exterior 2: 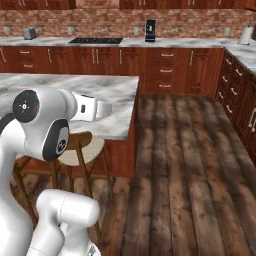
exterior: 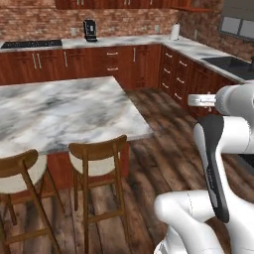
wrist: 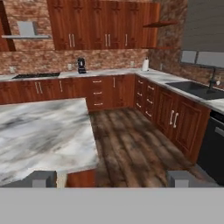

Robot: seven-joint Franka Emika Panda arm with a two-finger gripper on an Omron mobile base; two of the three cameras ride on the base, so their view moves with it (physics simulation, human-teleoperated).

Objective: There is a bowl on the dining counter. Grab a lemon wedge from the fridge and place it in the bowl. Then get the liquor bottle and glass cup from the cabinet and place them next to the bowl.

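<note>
The end effector [wrist: 112, 178] is wide apart, grasping nothing; the worktop [wrist: 39, 131] at left looks bare, everything left.

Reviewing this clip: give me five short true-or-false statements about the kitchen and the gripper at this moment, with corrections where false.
1. The gripper is open and holds nothing. True.
2. Two wooden stools stand at the dining counter. True.
3. A liquor bottle stands on the dining counter. False: the visible part of its marble top is bare.
4. A cooktop is set into the far wall counter. True.
5. The floor is white tile. False: it is dark wood planks.
</note>
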